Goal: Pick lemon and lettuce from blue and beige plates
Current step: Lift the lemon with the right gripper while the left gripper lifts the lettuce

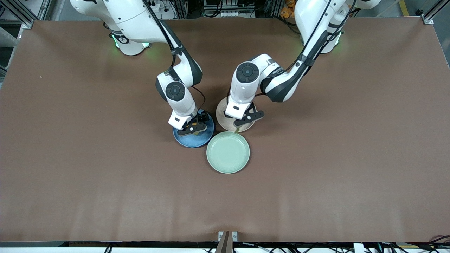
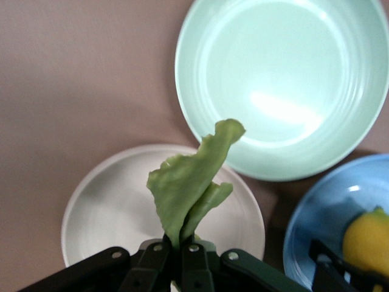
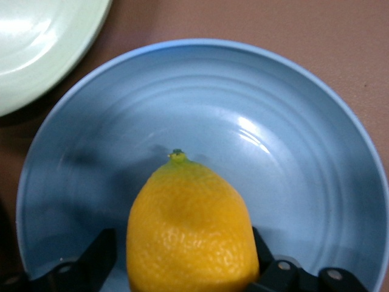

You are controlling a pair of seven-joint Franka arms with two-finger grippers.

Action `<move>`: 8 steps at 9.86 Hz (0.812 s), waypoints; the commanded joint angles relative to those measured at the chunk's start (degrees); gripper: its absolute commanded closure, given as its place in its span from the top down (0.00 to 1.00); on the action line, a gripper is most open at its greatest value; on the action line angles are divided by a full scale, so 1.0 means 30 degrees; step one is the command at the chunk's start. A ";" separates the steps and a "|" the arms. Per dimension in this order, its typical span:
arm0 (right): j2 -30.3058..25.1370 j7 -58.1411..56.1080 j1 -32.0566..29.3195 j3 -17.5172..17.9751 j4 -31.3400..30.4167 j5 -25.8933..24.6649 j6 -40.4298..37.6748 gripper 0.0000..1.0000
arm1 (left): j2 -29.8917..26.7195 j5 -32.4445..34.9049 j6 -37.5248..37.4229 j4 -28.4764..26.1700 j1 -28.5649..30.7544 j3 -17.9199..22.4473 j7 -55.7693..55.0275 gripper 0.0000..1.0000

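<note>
My left gripper [image 1: 242, 123] is over the beige plate [image 1: 221, 117]. In the left wrist view it [image 2: 176, 250] is shut on the stem end of the green lettuce [image 2: 182, 182], which stands up clear of the beige plate [image 2: 103, 207]. My right gripper [image 1: 192, 129] is low over the blue plate [image 1: 186, 141]. In the right wrist view it [image 3: 182, 246] is open around the yellow-orange lemon [image 3: 191, 207], low in the blue plate [image 3: 255, 109]. The lemon rests on the plate. The lemon [image 2: 368, 240] also shows in the left wrist view.
An empty mint-green plate [image 1: 228, 152] lies beside both plates, nearer to the front camera; it also shows in the left wrist view [image 2: 285, 79] and the right wrist view [image 3: 36, 42]. The three plates sit close together on the brown table [image 1: 105, 175].
</note>
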 commanded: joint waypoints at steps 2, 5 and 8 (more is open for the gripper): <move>0.0281 0.0484 0.0286 -0.0136 -0.0149 0.0306 0.0168 0.49 | -0.0442 0.1370 -0.0361 0.0226 0.1725 0.0252 0.0686 0.00; -0.0507 0.0397 -0.0355 -0.0223 0.0841 0.0306 -0.2746 0.39 | -0.0325 0.1371 -0.0391 0.0226 0.4302 0.0252 0.4172 0.00; -0.1095 0.0222 -0.1585 -0.0224 0.2222 0.0306 -0.6125 0.39 | -0.0413 0.1371 -0.0508 0.0198 0.6706 0.0193 0.7834 0.00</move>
